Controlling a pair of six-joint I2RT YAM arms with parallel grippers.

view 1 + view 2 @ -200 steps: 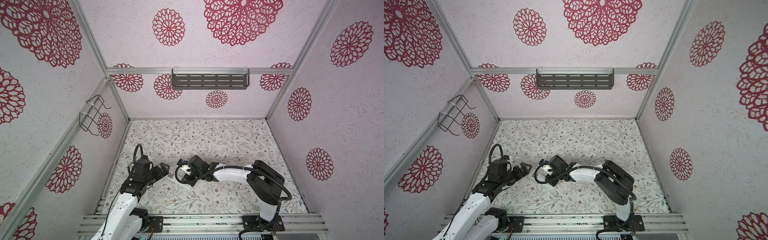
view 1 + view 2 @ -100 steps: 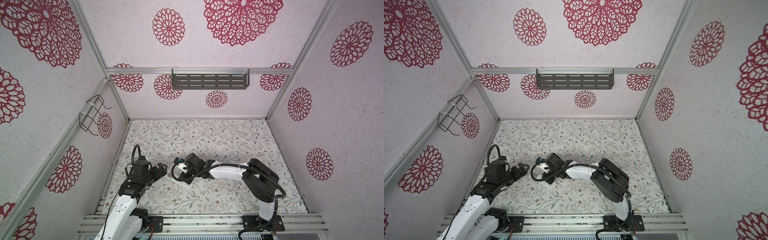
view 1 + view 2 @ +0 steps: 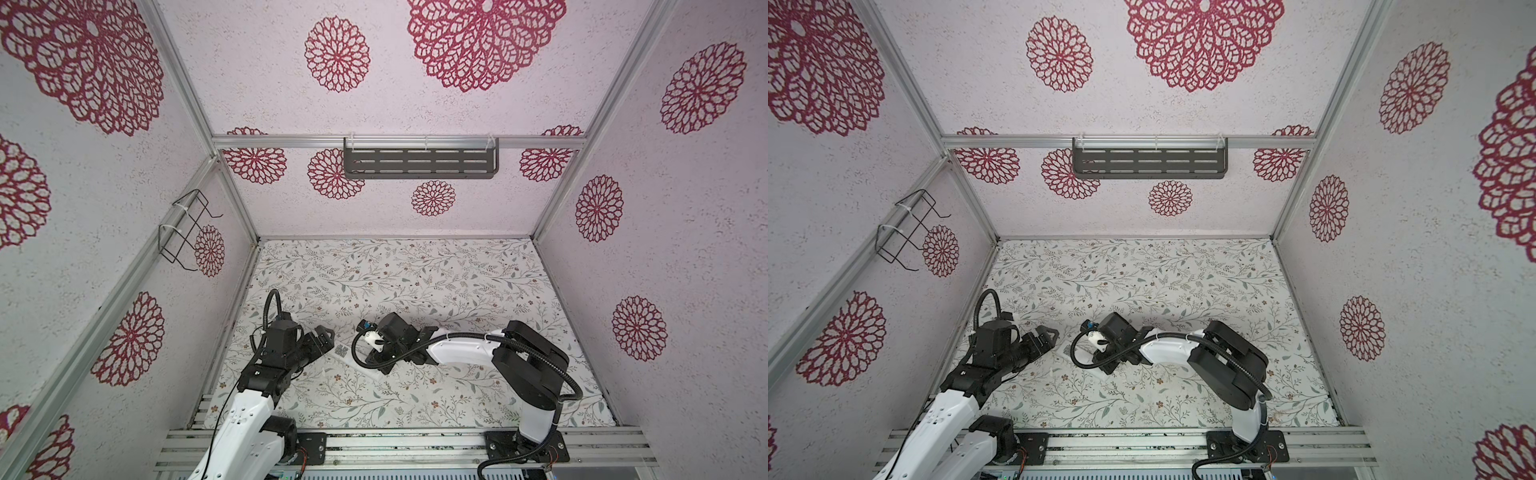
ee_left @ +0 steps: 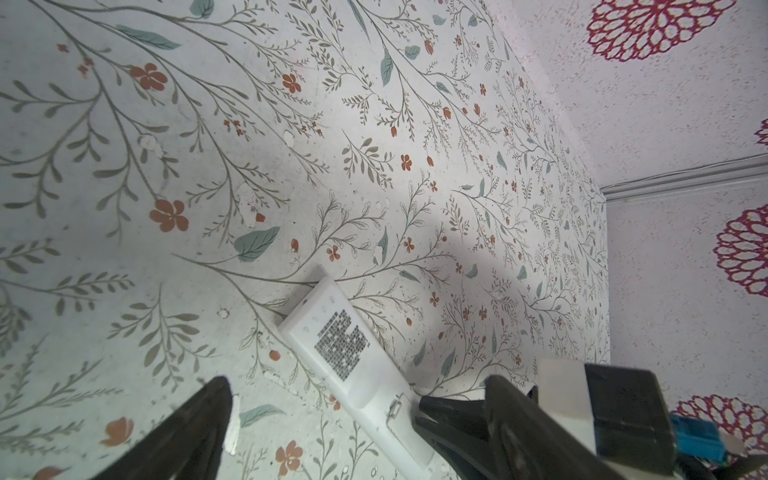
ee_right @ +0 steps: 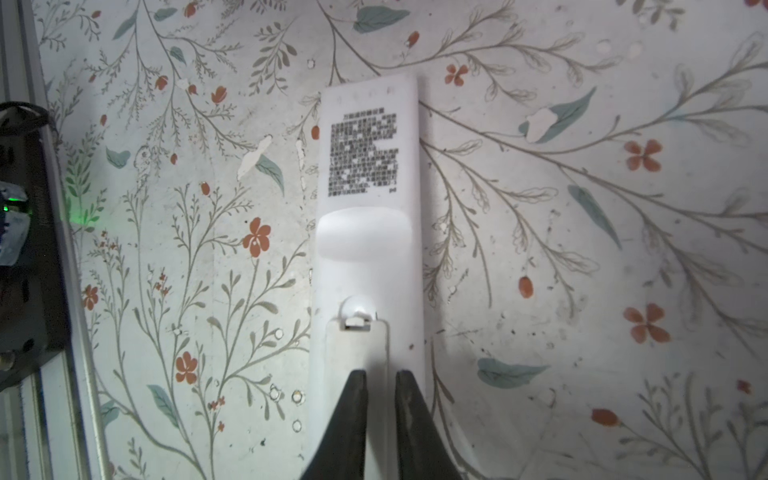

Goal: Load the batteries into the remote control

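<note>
The remote control (image 3: 341, 352) (image 3: 1068, 351) lies back-up on the floral table, its printed label (image 5: 361, 153) facing up and its battery cover (image 5: 357, 349) in place. My right gripper (image 5: 382, 374) stands over that cover, jaws nearly together with a thin gap and nothing between them; its fingertips (image 4: 424, 405) rest at the cover's latch end. My left gripper (image 4: 357, 380) (image 3: 326, 343) is wide open, held above the table to the left of the remote's label end. The batteries are out of view.
A dark slotted shelf (image 3: 419, 164) hangs on the back wall and a wire basket (image 3: 187, 228) on the left wall. Aluminium rails (image 3: 374, 440) run along the front edge. The left arm's gripper is close beside the remote.
The right arm's elbow swung a little left and back while its gripper stayed over the remote, and its jaws narrowed slightly. The left arm has hardly moved.
</note>
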